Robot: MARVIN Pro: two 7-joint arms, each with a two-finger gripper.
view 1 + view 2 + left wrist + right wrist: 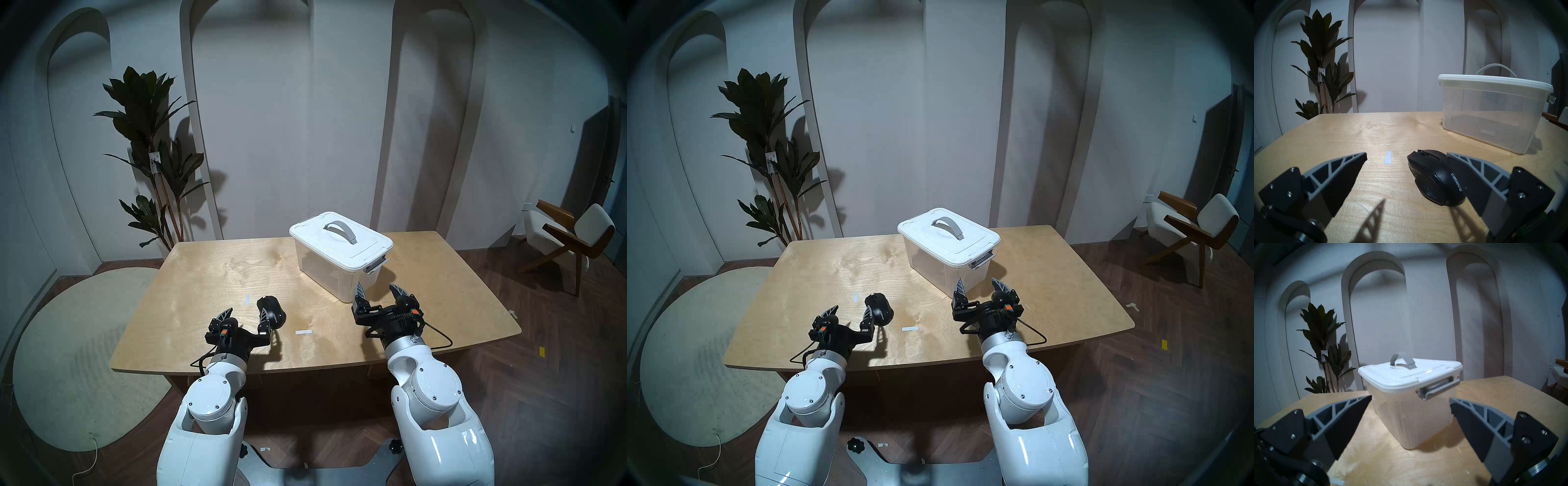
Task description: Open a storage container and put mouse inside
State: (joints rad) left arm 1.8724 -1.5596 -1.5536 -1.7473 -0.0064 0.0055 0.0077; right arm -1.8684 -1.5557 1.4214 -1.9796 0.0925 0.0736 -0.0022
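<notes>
Bare table lies left of the storage container.

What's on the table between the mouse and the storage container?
Only bare wood: in the left wrist view nothing lies between the mouse and the storage container. The white tape strip lies on the mouse's other side.

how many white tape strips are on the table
2 on the table: one tape strip just beyond the left gripper, left of the mouse; the other strip nearer the front edge, right of the mouse. Others could hide behind the storage container.
</notes>
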